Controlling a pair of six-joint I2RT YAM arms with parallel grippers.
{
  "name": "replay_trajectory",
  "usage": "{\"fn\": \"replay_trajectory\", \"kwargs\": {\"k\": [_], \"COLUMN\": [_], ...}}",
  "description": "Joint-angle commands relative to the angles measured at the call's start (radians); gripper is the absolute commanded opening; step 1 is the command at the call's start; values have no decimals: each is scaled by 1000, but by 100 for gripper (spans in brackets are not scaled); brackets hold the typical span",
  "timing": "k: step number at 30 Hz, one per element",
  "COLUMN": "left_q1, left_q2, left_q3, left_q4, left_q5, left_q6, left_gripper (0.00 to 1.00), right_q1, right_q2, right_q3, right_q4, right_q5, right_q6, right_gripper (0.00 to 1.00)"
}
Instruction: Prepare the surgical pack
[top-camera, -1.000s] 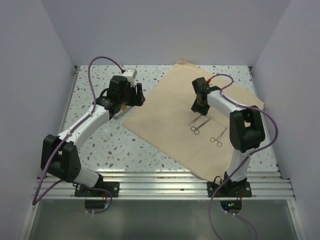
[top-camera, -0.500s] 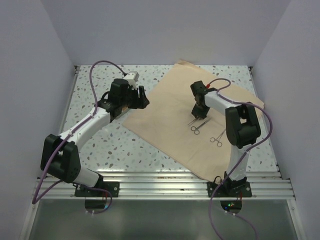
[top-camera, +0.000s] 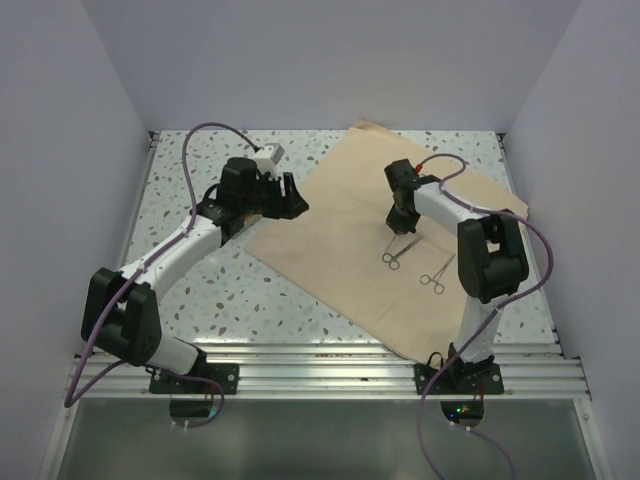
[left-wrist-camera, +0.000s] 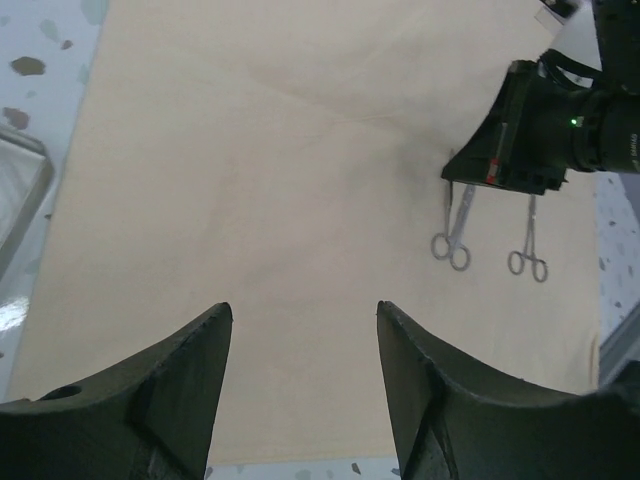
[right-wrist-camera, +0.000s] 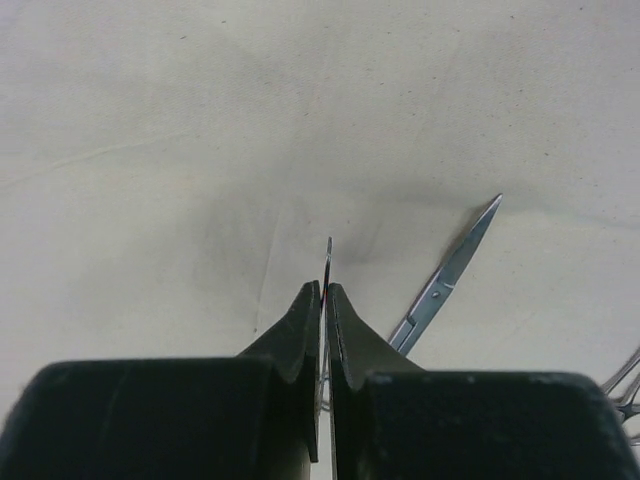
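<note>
Tools being sorted on the cloth (top-camera: 330, 270)
R gripper (right-wrist-camera: 325, 300) pinched shut on a tool (right-wrist-camera: 328, 255) tip, prob. to shift it; L gripper (left-wrist-camera: 303, 310) hangs wide open, holding nothing, over cloth's edge.

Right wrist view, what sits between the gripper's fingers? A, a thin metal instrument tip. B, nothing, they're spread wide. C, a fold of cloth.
A: the right gripper is shut, and a thin metal instrument tip pokes out between its fingers, over the tan cloth.
</note>
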Motion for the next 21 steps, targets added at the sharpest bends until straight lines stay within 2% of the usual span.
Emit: {"fn": "replay_trajectory", "kwargs": {"k": [1, 4, 8, 13, 21], "left_q1": [-7, -16, -118, -252, -346], "left_q2": [-3, 34, 69, 129, 200], "left_q3": [-14, -39, -33, 15, 70], "left_q4": [187, 316, 398, 406, 338], "left_q5": [249, 364, 330, 225, 135], "left_q6": [-51, -134, -174, -191, -208], "left_gripper": [64, 64, 65, 64, 58], "right_q1": [-3, -2, 11, 40, 58], "right_q2": [-180, -309, -435, -567, -702], "right_q3": [-33, -159, -274, -371, -400], "right_q4": [72, 224, 365, 399, 388], "right_q5": [-72, -280, -448, -486, -512], "right_q6": [-74, -164, -177, -110, -63], "right_gripper": [0, 0, 0, 0, 0]}}
